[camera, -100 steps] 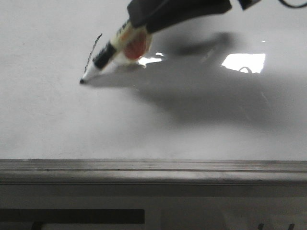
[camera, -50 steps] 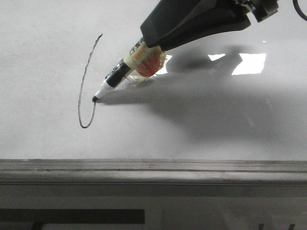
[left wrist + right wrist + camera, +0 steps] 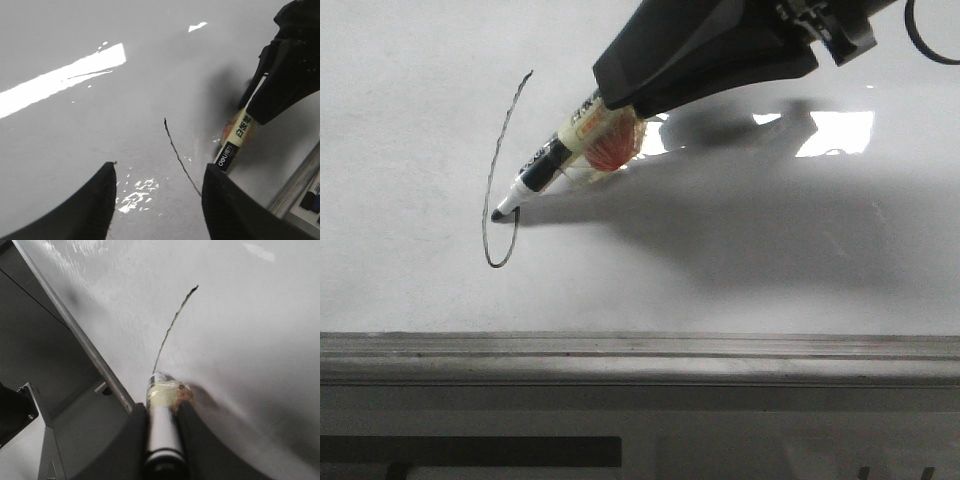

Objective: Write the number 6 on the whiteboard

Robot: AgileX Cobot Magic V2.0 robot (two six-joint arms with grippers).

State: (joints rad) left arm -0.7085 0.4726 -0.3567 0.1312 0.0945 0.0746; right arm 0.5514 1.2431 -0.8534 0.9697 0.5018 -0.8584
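Number 6 (image 3: 498,180) lay on the left part of the whiteboard (image 3: 410,290), a thin black stroke running from the far end down to a narrow loop nearer the grey ledge (image 3: 640,358); the loop was almost joined; the marker (image 3: 545,170) slanted down to the left, its tip touching the board at the loop's left side; the right gripper (image 3: 620,105) was clamped on the marker's barrel; the left gripper (image 3: 157,200) hung over the board with its fingers spread apart, holding nothing.
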